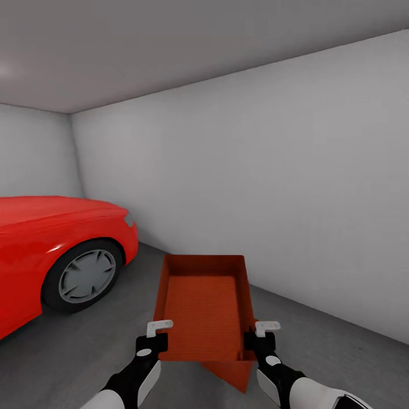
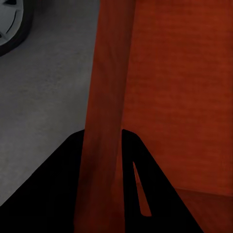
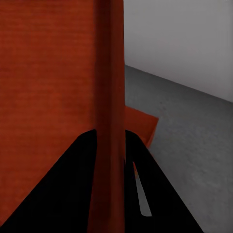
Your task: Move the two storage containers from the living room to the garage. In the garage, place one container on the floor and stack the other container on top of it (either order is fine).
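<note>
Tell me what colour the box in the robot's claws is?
Orange-red, with a finely ribbed bottom; the box shows best in the head view.

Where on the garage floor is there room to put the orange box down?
Bare grey floor lies between the held storage container and the pale wall, and between it and the red car. Right below it is crowded: another orange container's corner pokes out.

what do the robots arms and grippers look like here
Both arms have glossy white shells with black joint sections toward the wrists. The left gripper and right gripper each have a black body topped by a small pale grey-white bracket. Each black wrist carries a small white oval patch. In the wrist views the jaws appear as flat black wedge shapes. No cables are visible.
</note>
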Motion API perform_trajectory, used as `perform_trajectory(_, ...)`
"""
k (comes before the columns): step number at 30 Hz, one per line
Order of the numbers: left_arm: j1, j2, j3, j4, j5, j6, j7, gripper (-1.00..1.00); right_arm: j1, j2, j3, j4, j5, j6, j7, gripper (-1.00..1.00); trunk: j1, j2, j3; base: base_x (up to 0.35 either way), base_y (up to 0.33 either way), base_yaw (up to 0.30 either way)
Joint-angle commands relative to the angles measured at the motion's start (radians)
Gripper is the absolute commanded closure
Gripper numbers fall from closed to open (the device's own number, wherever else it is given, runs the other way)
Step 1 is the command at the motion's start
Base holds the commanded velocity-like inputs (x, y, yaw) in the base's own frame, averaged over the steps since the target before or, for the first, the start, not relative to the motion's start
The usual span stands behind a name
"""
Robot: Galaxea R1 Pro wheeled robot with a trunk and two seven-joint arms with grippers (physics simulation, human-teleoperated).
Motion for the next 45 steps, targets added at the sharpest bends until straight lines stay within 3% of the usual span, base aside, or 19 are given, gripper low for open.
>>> perform_trajectory(1,0.0,0.049,0.023,0.001,0.022,0.0,0.005,1.0,-0.001,-0.005,-0.057,-0.005,0.016,-0.001,0.002,1.0,0.001,0.0,0.0,0.321,0.095,-0.008)
perform_trajectory(14,0.0,0.05,0.023,0.001,0.022,-0.001,0.005,1.0,-0.001,-0.003,-0.057,-0.005,0.016,-0.001,-0.003,1.0,0.001,0.0,0.0,0.321,0.095,-0.012)
perform_trajectory(45,0.0,0.051,0.024,0.001,0.022,0.0,0.005,1.0,-0.001,-0.005,-0.057,-0.005,0.016,-0.001,-0.005,1.0,0.001,0.0,0.0,0.31,0.147,-0.275)
